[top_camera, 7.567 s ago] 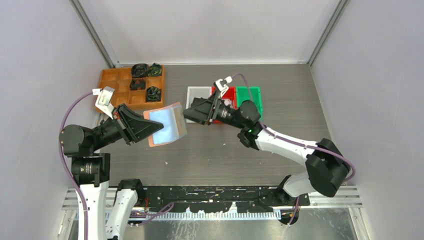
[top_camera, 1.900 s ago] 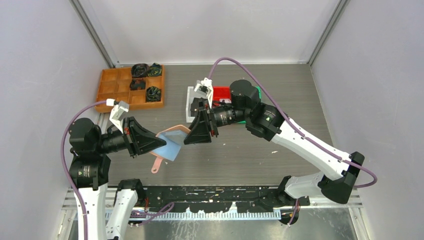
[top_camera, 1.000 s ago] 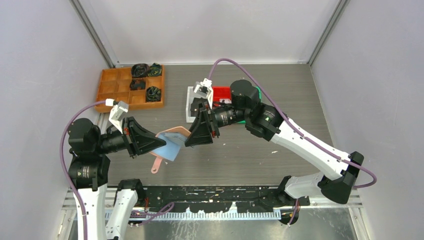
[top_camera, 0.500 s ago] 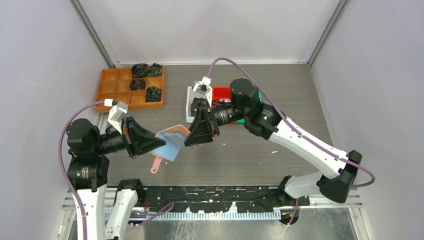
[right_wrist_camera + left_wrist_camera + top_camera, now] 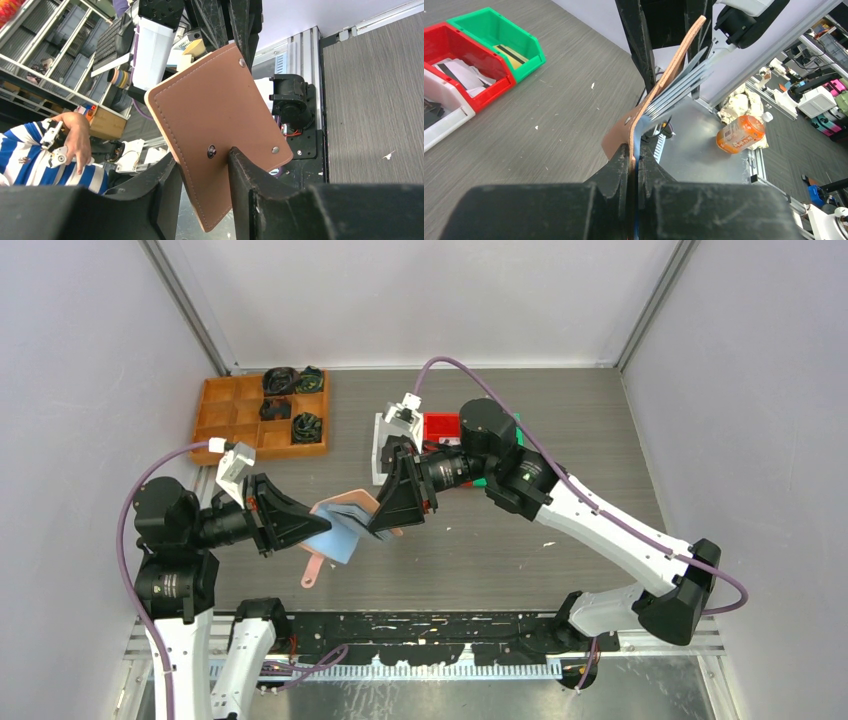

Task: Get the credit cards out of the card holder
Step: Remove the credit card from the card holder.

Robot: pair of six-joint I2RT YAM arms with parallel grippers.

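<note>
Both arms have swung to the near-left side of the red bin (image 5: 445, 427) since the earliest view. The right gripper (image 5: 388, 512), apart then, now meets the card holder (image 5: 345, 523).

Holder: in the air, near-left of the red bin, off the table (image 5: 560, 440).

Left gripper (image 5: 634, 156): clamped tight on the holder's lower end.

Right pincer: narrow, one finger on each side of the brown cover (image 5: 210, 110). Actual pinch: cannot tell.

Grey-blue leaves (image 5: 679, 85) fan out behind the cover. Cards or pockets: unclear.

Judged: holder spread open, no card seen drawn yet. All the pulling remains.
</note>
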